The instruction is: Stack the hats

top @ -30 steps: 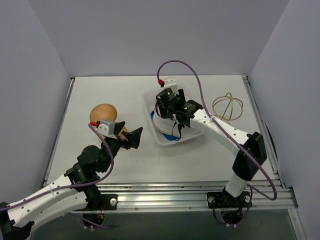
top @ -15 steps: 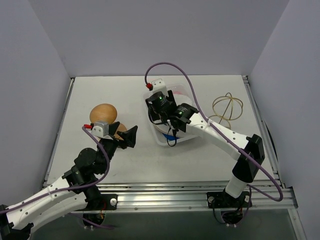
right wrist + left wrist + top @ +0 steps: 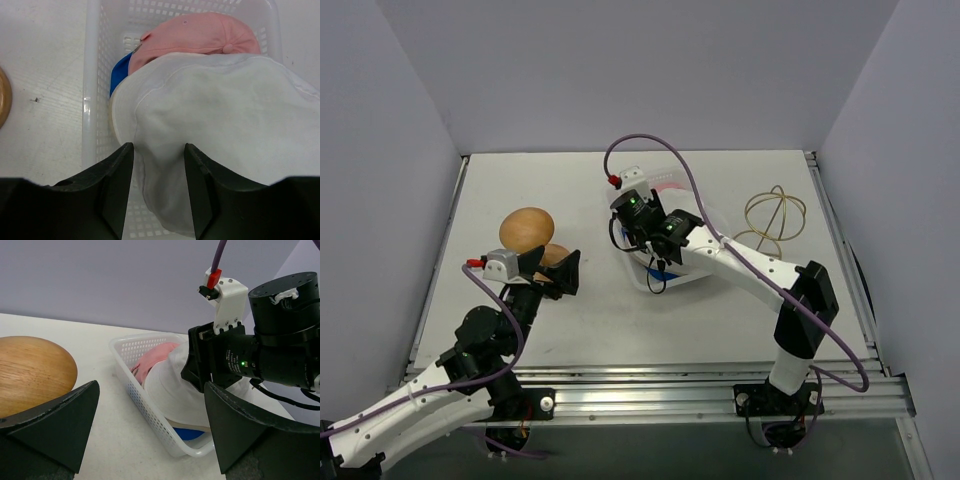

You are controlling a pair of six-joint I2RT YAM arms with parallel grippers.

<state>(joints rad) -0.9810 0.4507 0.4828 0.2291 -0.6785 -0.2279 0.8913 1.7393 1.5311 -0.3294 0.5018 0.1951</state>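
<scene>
The hats lie in a clear plastic lattice basket (image 3: 91, 100). A pink cap (image 3: 200, 35) is at its far end, and a bright blue cap (image 3: 119, 72) peeks out beneath. A whitish hat (image 3: 215, 115) lies on top, with a thin beige edge (image 3: 184, 424) under it. My right gripper (image 3: 159, 190) is over the basket's left side (image 3: 642, 225), its jaws closing on a fold of the whitish hat. My left gripper (image 3: 150, 435) is open and empty just left of the basket (image 3: 565, 272), facing it.
Two smooth orange-brown wooden domes, a large one (image 3: 527, 227) and a small one (image 3: 555, 255), stand beside my left gripper. A loop of thin wire rings (image 3: 775, 215) lies at the right. Grey walls enclose the table.
My right gripper has moved left across the basket toward its left wall. My left gripper has drawn back to the left, away from the basket.
</scene>
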